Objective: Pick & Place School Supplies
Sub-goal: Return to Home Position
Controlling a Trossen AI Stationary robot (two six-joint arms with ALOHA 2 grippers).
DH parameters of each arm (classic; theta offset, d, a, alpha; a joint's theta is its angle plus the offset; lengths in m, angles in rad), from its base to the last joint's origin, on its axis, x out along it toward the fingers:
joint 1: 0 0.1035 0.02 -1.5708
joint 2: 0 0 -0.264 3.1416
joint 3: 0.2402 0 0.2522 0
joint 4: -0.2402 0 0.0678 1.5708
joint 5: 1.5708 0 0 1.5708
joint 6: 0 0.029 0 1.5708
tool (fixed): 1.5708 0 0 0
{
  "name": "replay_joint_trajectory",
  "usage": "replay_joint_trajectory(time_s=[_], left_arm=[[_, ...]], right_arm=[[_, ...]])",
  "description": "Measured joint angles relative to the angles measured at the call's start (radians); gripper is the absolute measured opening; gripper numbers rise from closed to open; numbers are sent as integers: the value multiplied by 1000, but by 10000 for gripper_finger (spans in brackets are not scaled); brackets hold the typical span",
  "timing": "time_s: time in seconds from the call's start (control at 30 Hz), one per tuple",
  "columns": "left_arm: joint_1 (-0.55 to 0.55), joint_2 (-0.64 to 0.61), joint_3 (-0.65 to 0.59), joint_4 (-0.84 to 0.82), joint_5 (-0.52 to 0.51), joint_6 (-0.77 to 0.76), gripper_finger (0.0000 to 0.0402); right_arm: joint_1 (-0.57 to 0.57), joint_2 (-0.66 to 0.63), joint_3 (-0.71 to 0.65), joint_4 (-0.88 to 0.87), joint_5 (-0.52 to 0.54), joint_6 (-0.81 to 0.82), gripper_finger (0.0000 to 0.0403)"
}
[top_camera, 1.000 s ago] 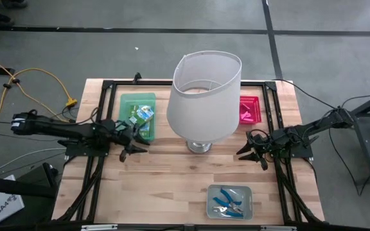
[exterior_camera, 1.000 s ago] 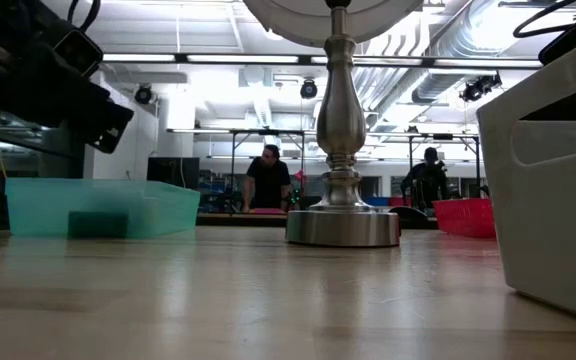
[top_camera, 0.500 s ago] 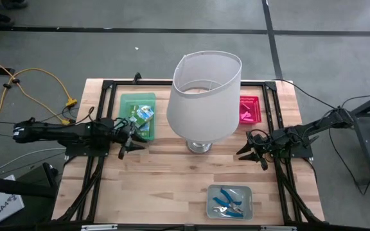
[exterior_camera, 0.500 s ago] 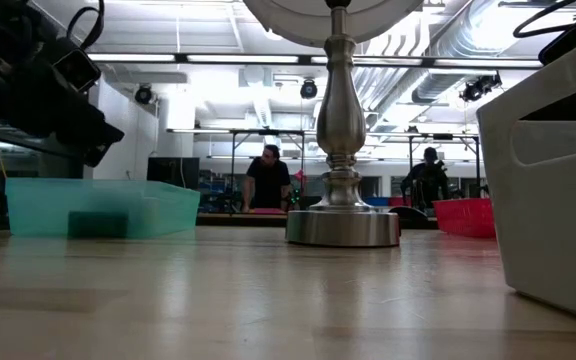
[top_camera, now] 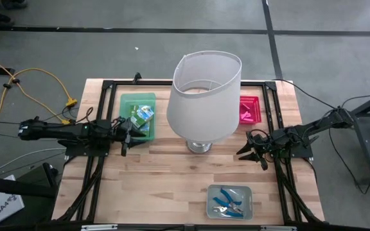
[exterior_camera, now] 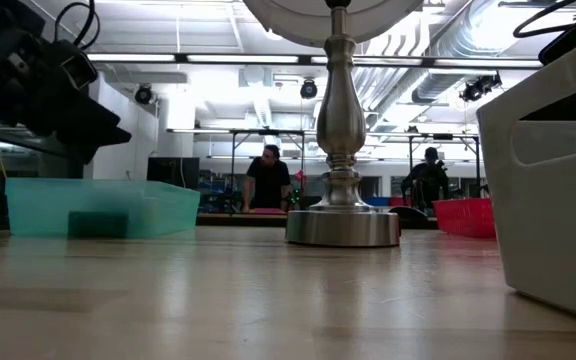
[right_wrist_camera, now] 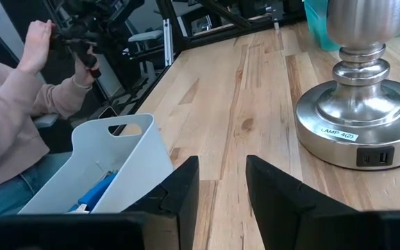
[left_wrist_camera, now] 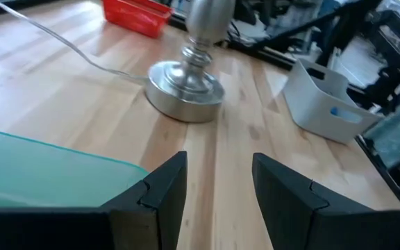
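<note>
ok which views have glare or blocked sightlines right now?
High view: even light, but the lampshade hides the middle of the table. Low view: ceiling lights behind leave the left gripper a dark shape, and the grey tray blocks the right side. Right wrist view: bright glints on the lamp base.

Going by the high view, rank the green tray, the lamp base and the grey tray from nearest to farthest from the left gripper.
1. green tray: right beside the left gripper, on the table's left side.
2. lamp base: at the table's middle, under the shade.
3. grey tray: at the picture's bottom, right of centre.
</note>
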Motion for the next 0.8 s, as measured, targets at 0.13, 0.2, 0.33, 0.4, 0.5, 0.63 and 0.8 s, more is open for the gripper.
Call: replay_joint_trajectory(time_s=[0.13, 0.2, 0.33, 0.4, 0.5, 0.63, 0.8], left_arm=[[-46, 6, 0, 2, -28, -2, 159], [-57, 6, 0, 1, -30, 9, 159], [-54, 6, 0, 0, -31, 16, 159], [-49, 6, 0, -2, -26, 17, 159], [-35, 6, 0, -5, -17, 17, 159], [-24, 6, 0, -6, -15, 20, 159], [-22, 6, 0, -8, -8, 24, 159]], right_arm=[[0, 0, 0, 0, 0, 0, 112], [0, 0, 0, 0, 0, 0, 112], [0, 0, 0, 0, 0, 0, 112], [0, 0, 0, 0, 0, 0, 112], [0, 0, 0, 0, 0, 0, 112], [0, 0, 0, 0, 0, 0, 112], [0, 0, 0, 0, 0, 0, 112]])
